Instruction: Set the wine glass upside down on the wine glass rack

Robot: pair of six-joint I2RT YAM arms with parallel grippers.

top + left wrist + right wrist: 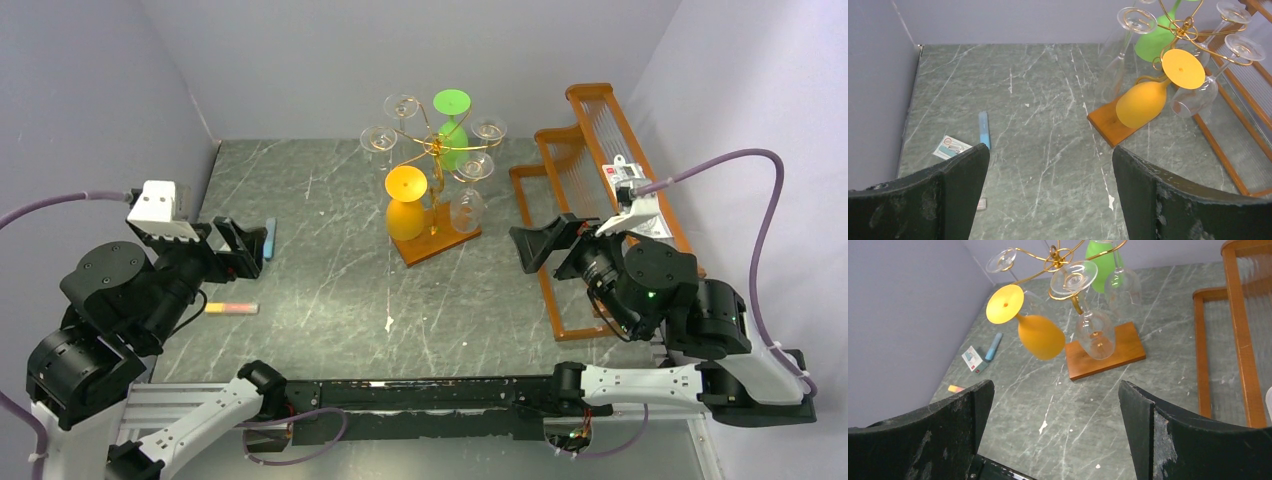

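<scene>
While both arms sit back at the near edge of the dark green marbled table [330, 280], neither holds anything. The left gripper [248, 248] has its black jaws spread wide with only tabletop between them in the left wrist view, and the right gripper [524, 250] also has its jaws wide apart, pointing at the rack from the right.

Near the left gripper lies a small yellow-and-pink stick [232, 309]. A little farther on is a pale blue stick [983, 130], with a small white printed card [950, 147] just beside it.

Past the middle of the table stands the wine glass rack [440, 246], a thin gold wire stand with curled arms on a central post and a flat brown wooden square base. On its near side hangs the orange wine glass [405, 212]. It is upside down and tilted, with its round foot caught in a gold scroll arm and its bowl just above the near corner of the base. Beside it, to the right, a clear wine glass [467, 210] hangs bowl-down over the base.

To the right of the rack, well apart from it, an orange wooden slatted shelf [590, 150] runs along the wall.

Farther back on the rack, a green wine glass [452, 132] hangs inverted, and more clear glasses [378, 140] hang from the rear arms.
</scene>
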